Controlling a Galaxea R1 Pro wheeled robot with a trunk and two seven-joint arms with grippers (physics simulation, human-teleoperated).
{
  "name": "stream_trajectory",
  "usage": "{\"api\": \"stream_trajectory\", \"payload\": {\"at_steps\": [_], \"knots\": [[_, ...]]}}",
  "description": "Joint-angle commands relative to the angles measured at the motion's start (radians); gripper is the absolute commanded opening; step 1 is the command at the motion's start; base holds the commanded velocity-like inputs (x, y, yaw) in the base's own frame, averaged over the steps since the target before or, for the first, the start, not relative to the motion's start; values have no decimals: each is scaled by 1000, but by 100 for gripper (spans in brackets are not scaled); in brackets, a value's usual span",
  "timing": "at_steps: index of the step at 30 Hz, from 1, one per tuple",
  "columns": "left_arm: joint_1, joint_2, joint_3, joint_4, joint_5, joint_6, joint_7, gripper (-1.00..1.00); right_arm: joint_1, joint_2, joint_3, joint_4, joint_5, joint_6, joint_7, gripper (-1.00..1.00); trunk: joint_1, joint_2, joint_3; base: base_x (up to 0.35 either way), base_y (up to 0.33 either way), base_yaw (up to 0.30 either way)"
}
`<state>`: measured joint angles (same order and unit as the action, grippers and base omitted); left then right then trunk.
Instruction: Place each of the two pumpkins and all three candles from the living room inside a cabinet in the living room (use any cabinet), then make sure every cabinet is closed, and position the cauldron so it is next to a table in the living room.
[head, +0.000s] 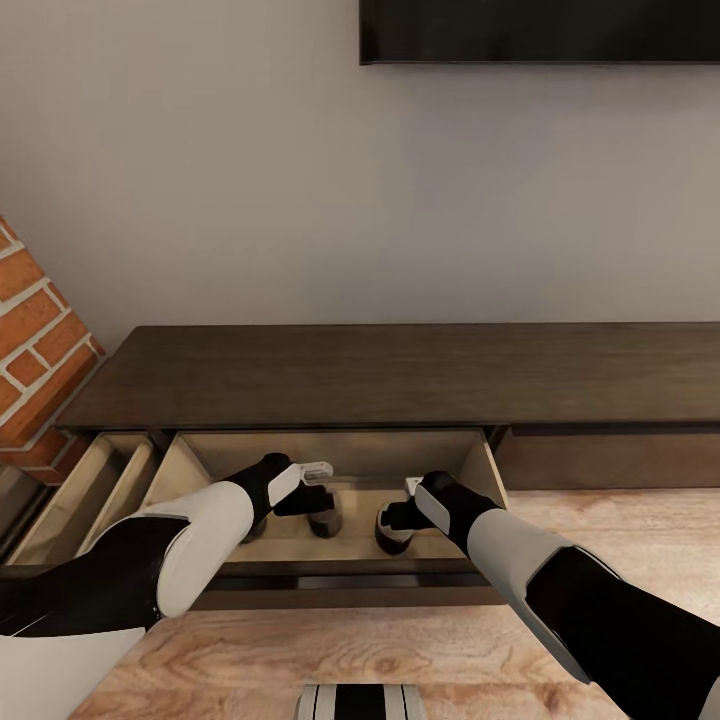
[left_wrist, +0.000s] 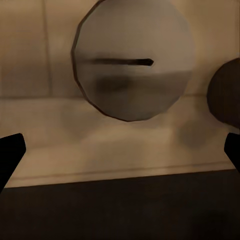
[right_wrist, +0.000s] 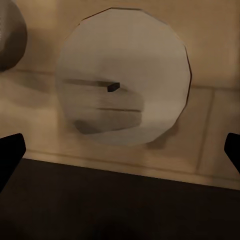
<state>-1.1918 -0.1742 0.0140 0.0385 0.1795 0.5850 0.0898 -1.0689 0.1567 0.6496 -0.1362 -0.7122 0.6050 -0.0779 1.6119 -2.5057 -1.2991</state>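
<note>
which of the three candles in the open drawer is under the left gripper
The middle candle, standing in the cabinet drawer below the left gripper. Another candle sits under the right gripper.

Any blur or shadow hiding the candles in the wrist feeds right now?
Left wrist view: candle top soft-edged, wick readable, fingertips dark and wide apart. Right wrist view: candle blurry, streaky shading across its top. Head view: drawer interior shadowed under both grippers.

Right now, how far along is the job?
Done: three candles stand in the cabinet's open drawer. In hand: nothing; left gripper and right gripper hover open above two of them. Left: pumpkins and cauldron, none in view, then closing the drawers.
</note>
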Motion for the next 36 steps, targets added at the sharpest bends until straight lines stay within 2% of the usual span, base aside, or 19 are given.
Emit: {"api": "stream_trajectory", "payload": {"at_steps": [1, 3, 15, 22, 28, 36], "knots": [[-1, 0, 1, 1, 11, 1, 8, 100, 0, 0, 5, -2, -11, 4, -8, 100, 0, 0, -1, 0, 0, 0], [-1, 0, 1, 1, 11, 1, 8, 100, 0, 0, 5, -2, -11, 4, -8, 100, 0, 0, -1, 0, 0, 0], [-1, 0, 1, 1, 11, 4, 8, 100, 0, 0, 5, -2, -11, 4, -8, 100, -6, 2, 46, 0, 0, 0], [-1, 0, 1, 1, 11, 7, 9, 100, 3, 0, 5, 0, -12, 4, -12, 100, -6, 2, 46, 0, 0, 0], [-1, 0, 1, 1, 11, 17, 10, 100, 4, 0, 5, 0, -12, 4, -14, 100, -8, 4, 69, 0, 0, 0], [-2, 0, 1, 1, 11, 52, 10, 100, 4, 0, 5, 0, -12, 4, -16, 100, -8, 4, 69, 0, 0, 0]]}}
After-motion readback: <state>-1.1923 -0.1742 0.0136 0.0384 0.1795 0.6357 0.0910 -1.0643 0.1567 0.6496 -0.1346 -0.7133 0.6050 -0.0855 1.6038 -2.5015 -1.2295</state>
